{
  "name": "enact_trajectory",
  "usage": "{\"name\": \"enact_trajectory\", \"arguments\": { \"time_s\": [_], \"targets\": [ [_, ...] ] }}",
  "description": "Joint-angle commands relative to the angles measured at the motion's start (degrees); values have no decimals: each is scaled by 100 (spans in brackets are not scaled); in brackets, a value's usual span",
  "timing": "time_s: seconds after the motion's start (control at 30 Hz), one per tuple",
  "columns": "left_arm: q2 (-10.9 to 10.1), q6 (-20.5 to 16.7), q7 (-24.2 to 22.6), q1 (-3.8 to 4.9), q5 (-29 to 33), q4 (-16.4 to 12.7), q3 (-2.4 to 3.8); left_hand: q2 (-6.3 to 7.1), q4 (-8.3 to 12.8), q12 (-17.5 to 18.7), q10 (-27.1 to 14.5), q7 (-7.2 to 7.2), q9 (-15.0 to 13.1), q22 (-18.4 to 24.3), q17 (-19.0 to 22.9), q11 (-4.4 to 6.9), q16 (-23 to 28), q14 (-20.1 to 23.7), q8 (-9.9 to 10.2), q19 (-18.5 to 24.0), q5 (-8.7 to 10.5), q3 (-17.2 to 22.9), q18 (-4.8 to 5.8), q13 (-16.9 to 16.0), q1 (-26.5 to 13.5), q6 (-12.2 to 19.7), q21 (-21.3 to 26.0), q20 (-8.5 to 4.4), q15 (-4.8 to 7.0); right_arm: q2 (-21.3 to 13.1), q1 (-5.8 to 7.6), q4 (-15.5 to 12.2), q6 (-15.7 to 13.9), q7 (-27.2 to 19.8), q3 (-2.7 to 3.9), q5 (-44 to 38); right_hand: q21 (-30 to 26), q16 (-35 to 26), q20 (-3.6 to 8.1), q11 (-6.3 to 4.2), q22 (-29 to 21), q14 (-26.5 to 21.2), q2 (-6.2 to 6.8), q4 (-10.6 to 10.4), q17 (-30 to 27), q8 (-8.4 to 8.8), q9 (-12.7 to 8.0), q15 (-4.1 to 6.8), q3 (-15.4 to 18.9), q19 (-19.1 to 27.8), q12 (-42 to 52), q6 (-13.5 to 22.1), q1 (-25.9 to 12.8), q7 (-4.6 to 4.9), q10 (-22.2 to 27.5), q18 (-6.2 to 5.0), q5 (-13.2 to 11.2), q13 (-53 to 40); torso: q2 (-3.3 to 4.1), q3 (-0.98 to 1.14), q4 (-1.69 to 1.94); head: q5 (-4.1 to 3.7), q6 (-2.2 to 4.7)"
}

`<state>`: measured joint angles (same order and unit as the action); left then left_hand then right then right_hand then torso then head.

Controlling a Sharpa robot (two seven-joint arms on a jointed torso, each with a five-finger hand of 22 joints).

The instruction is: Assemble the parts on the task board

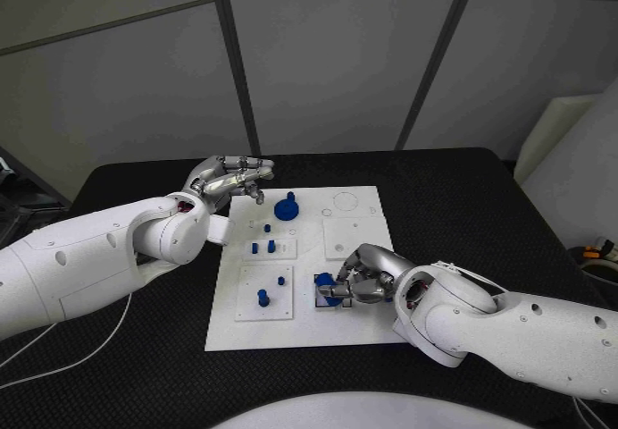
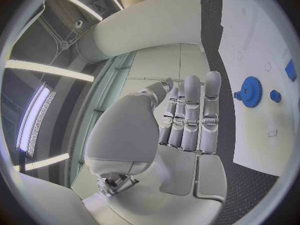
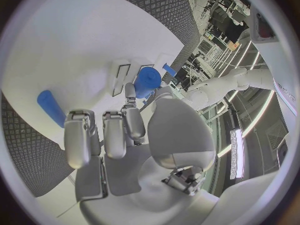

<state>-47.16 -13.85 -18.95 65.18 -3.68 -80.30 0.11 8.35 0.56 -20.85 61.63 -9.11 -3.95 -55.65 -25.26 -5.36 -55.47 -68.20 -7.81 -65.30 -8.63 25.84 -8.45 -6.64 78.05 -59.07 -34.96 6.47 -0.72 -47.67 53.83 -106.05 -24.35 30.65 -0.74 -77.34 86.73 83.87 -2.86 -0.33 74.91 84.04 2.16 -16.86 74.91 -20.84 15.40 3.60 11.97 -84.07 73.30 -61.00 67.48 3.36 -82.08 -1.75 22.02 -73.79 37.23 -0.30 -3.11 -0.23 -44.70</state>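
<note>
The white task board (image 1: pixel 367 326) lies in the middle of the black table. A blue gear (image 1: pixel 286 209) (image 2: pixel 251 91) stands near its far edge, with small blue pegs (image 1: pixel 271 229) just below it. More blue pegs (image 1: pixel 265 299) stand in the near-left plate. My right hand (image 1: pixel 370 273) hovers over the board's near right part and is opening at a blue part (image 1: pixel 329 293) (image 3: pixel 148 81). A blue cylinder (image 3: pixel 50 107) lies loose on the board beside that hand. My left hand (image 1: pixel 233 179) (image 2: pixel 187 115) hovers at the board's far-left corner, fingers stretched out, holding nothing.
Black table (image 1: pixel 489 206) surrounds the board on all sides. Two faint circles (image 1: pixel 346 201) mark the board's far right part. A white cable (image 1: pixel 78 353) trails over the table at the near left.
</note>
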Motion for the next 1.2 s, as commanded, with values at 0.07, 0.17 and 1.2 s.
{"name": "enact_trajectory", "arguments": {
  "time_s": [0.07, 0.17, 1.2],
  "targets": [
    [8, 71, -25, 9, 10, -7, 4, -42, -11, -22, -41, -19, 4, 6, 5, 10, -25, 24, -6, 30, 9, -35, -202, -10, -4, 6, 17, 6, -6, 32, 5, 25, 26, -70, 1, 12, -38, -45, 30, -13, 990, 338, 168, -6, 176, 0, 39, 45, 64, -156, -96, 52, -340, 38, 25, 27, -690, 42, -8, 2, -5, 14, -3],
    [8, 73, -23, 9, 10, -4, 4, -41, -11, -24, -43, -19, 4, 6, 6, 10, -26, 24, -6, 30, 9, -37, -202, -10, -4, 7, 18, 6, -6, 47, 5, 36, 5, -87, 1, -10, -56, -66, 25, -7, 969, 332, 308, -14, 148, 1, 82, 39, -8, -137, -167, 78, -589, 46, 52, 20, -1053, 83, -6, 4, -8, 23, -2],
    [5, 79, -13, 2, 10, 9, 4, -39, -11, -27, -47, -20, 5, 8, 9, 9, -28, 26, -6, 29, 10, -42, -202, -11, -3, 9, 21, 7, -6, -130, 3, -170, 74, -53, -1, -590, -1, -37, 151, -197, 1066, 362, -58, 480, 260, -478, 586, 188, -594, -217, -147, -157, 872, -174, -67, 44, -512, -64, -3, -1, 2, -5, -20]
  ]
}}
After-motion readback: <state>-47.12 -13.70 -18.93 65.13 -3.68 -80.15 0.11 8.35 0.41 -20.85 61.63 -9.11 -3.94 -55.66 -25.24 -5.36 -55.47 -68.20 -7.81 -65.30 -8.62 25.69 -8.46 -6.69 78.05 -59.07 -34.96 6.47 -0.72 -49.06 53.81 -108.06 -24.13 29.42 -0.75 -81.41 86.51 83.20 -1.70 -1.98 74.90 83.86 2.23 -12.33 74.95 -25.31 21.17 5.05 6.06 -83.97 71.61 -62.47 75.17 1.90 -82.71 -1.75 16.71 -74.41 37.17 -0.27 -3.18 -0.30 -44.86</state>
